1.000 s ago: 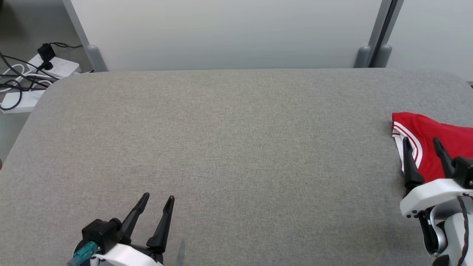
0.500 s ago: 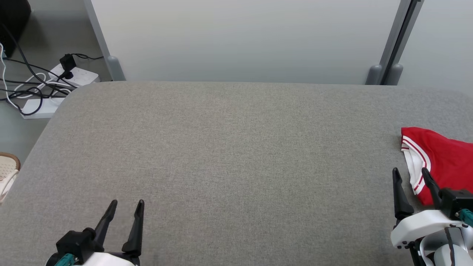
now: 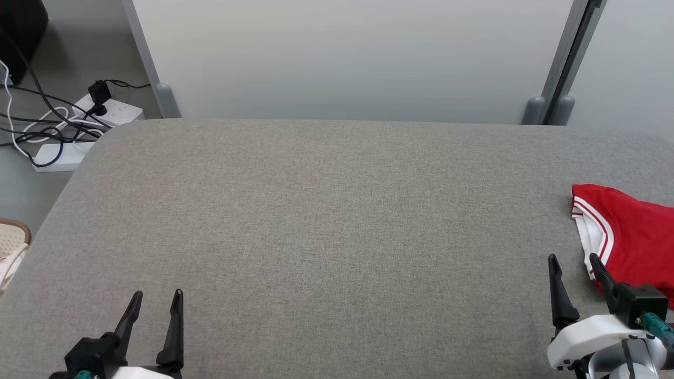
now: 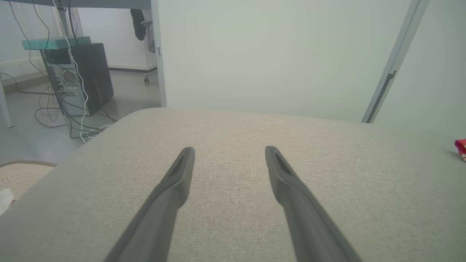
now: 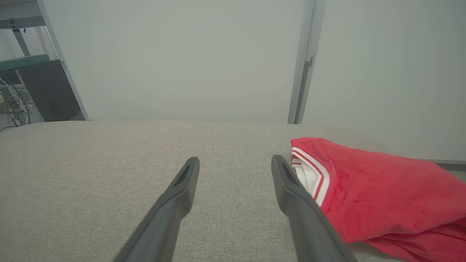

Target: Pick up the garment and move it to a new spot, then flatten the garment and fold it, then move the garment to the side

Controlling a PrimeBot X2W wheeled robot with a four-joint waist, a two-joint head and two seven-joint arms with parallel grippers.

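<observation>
The garment [image 3: 632,231] is red with white and red striped trim, folded into a compact pile at the right edge of the grey table [image 3: 337,221]. My right gripper [image 3: 573,259] stands open at the lower right, just left of the pile's near corner, nothing between its fingers. In the right wrist view the garment [image 5: 367,189] lies right of my open right gripper [image 5: 236,160], its trim beside the right finger. My left gripper [image 3: 157,293] stands open at the lower left, far from the cloth. In the left wrist view the left gripper [image 4: 229,149] is open over bare table, and a sliver of the garment [image 4: 461,148] shows at the right edge.
Power strips and tangled cables [image 3: 68,126] lie on the floor beyond the table's far left corner. A woven basket rim [image 3: 10,242] shows at the left edge. A pale wall panel with grey posts [image 3: 553,100] runs behind the table. A computer tower [image 4: 78,76] stands on the floor.
The camera has shifted, so the whole scene sits lower and further right. Both grippers have drawn back toward the near edge, and the right gripper now sits at the garment's near edge instead of further over it.
</observation>
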